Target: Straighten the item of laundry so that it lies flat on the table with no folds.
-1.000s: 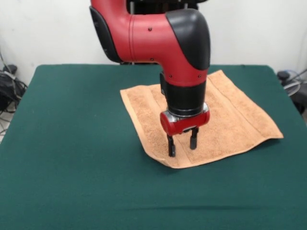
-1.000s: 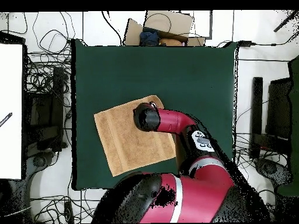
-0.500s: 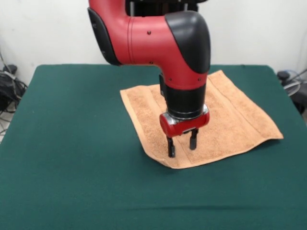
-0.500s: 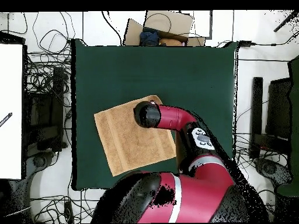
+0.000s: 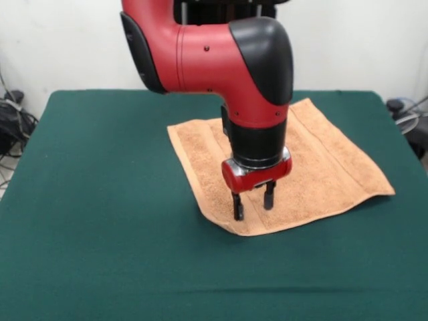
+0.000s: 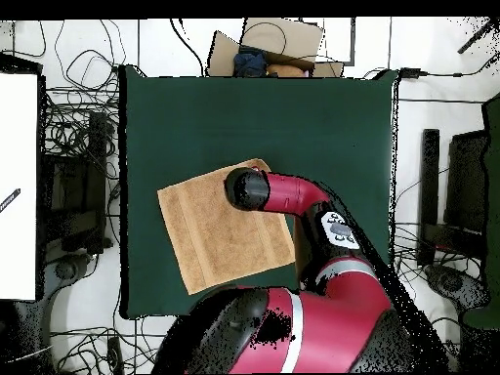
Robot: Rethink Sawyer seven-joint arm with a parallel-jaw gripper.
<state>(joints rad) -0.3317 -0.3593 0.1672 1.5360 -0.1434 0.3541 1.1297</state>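
Observation:
The orange-tan towel [image 5: 321, 160] lies spread out on the dark green table [image 5: 100, 200], right of centre in the front view. Its border bands run along it. Its right corner near the table's edge lifts slightly. My gripper [image 5: 253, 204] hangs open and empty just above the towel's near edge, fingers pointing down. In the overhead view the towel [image 6: 210, 234] lies at the table's left-centre, and the arm's wrist [image 6: 249, 188] covers its upper right corner, hiding the gripper.
Cables and equipment [image 6: 73, 156] crowd the floor on both sides of the table. A cardboard box [image 6: 278, 44] sits beyond the table's far edge in the overhead view. The red arm [image 5: 207, 53] comes down over the towel's middle.
The gripper has hardly moved and stays open over the towel's near edge. The towel has not visibly moved.

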